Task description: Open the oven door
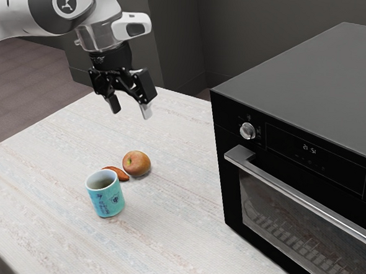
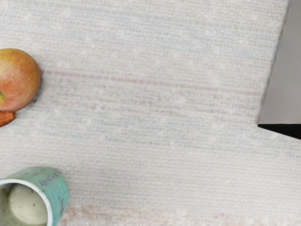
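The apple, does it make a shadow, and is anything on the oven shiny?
In the exterior view, the apple has a soft, faint shadow at its base, and the oven's knob shines; in the wrist view, soft shade edges the apple.

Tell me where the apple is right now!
On the table, toward the exterior view's left, the apple sits beside the orange thing, near the cup.

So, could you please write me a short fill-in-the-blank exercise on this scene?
The black two-finger gripper is ____, not shut.
The cylindrical turquoise cup has a ____ rim.
The black, boxy oven has its glass-windowed door closed, with a long silver ____ across it.
Missing words: open; white; handle.
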`<state>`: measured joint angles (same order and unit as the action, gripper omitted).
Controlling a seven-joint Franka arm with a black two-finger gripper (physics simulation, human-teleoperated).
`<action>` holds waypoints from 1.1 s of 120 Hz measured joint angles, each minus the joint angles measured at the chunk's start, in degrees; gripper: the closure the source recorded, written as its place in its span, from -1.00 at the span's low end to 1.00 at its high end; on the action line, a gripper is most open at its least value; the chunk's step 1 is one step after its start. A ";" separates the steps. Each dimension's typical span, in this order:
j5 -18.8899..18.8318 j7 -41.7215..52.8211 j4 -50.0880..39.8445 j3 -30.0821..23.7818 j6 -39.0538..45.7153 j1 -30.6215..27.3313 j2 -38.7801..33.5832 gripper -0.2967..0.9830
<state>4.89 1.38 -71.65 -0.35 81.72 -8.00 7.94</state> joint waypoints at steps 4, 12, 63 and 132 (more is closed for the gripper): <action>0.03 0.04 0.00 0.00 -0.06 0.00 0.01 -0.54; 0.03 0.12 0.00 0.00 -0.17 0.00 0.00 -0.54; 3.52 31.98 -19.68 -34.35 11.70 2.31 -29.82 -0.53; 2.51 63.99 -31.34 -37.80 34.81 1.94 -21.84 -0.54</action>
<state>7.41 65.37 -102.99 -38.15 116.54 -6.06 -13.90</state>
